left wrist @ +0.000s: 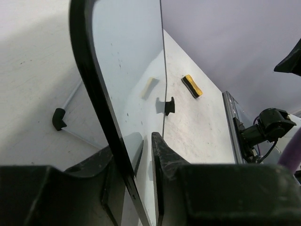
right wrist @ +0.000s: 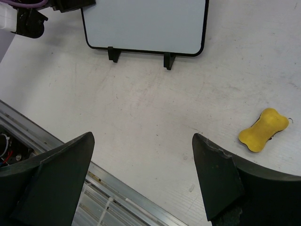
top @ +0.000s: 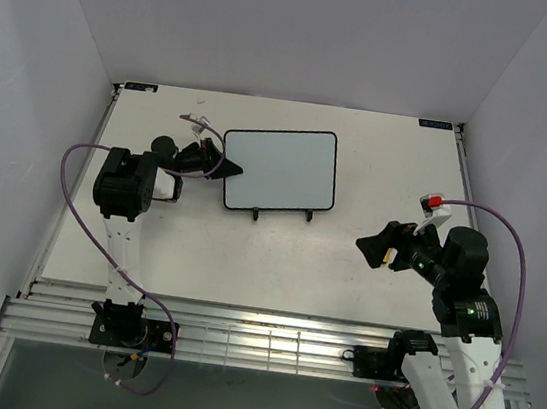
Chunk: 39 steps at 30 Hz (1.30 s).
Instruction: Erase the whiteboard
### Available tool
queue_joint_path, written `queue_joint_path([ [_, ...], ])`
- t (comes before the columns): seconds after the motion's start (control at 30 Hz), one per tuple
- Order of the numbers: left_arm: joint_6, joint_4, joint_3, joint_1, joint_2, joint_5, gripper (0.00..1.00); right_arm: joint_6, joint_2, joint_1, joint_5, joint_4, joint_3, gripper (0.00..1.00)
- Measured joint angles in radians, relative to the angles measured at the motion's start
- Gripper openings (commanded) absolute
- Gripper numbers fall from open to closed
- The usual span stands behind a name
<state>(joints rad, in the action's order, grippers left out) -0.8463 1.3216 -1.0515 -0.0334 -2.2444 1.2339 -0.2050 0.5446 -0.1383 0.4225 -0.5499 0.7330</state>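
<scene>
The whiteboard (top: 280, 168) stands upright on a black wire stand (top: 255, 212) at the back middle of the table, and its face is blank. My left gripper (top: 236, 170) is opening around the board's left edge. In the left wrist view the frame (left wrist: 89, 70) runs between my fingers (left wrist: 162, 150). My right gripper (top: 364, 245) is open and empty above the table, right of the board. The right wrist view shows the board (right wrist: 146, 21) far ahead and a yellow peanut-shaped eraser (right wrist: 263, 130) lying on the table to the right of my gripper (right wrist: 142, 137). The eraser also shows in the left wrist view (left wrist: 192, 86).
Aluminium rails (top: 237, 326) run along the table's near edge and show in the right wrist view (right wrist: 117, 197). White walls close in the table on the left, back and right. A small white part with a cable (top: 199, 119) lies behind the left gripper.
</scene>
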Motion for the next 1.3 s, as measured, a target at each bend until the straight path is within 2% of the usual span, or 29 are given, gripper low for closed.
queue_joint_path([
  [0.13,0.011,-0.003,0.002,0.002,-0.017,-0.008,0.42,0.000,0.000,0.000,0.002,0.004,-0.012,0.90],
  [0.23,0.021,-0.002,0.007,0.002,-0.017,-0.014,0.62,-0.001,0.000,0.000,0.006,0.006,-0.012,0.90],
  [0.27,0.022,0.000,0.010,0.002,-0.017,-0.017,0.75,-0.001,0.000,0.000,0.006,0.006,-0.012,0.90],
  [0.33,0.027,-0.001,0.015,0.002,-0.017,-0.020,0.84,-0.001,0.000,0.000,0.006,0.006,-0.012,0.90],
  [0.37,0.027,0.000,0.017,0.002,-0.017,-0.022,0.96,-0.001,0.000,0.000,0.007,0.006,-0.012,0.90],
  [0.4,0.032,0.001,0.019,0.002,-0.017,-0.023,0.98,-0.001,0.000,0.000,0.006,0.006,-0.012,0.90],
  [0.7,0.023,-0.001,0.032,0.020,-0.017,-0.048,0.98,0.000,0.000,0.000,0.006,0.006,-0.012,0.90],
  [0.9,-0.015,-0.005,0.047,0.133,0.019,-0.071,0.98,0.000,0.000,0.000,0.003,0.006,-0.012,0.90],
  [1.1,-0.037,-0.002,0.074,0.209,0.150,-0.103,0.98,-0.006,0.012,0.000,-0.003,0.017,-0.012,0.90],
  [1.3,-0.106,0.004,0.158,0.232,0.297,-0.245,0.98,-0.059,0.029,0.000,-0.095,0.058,-0.049,0.90],
])
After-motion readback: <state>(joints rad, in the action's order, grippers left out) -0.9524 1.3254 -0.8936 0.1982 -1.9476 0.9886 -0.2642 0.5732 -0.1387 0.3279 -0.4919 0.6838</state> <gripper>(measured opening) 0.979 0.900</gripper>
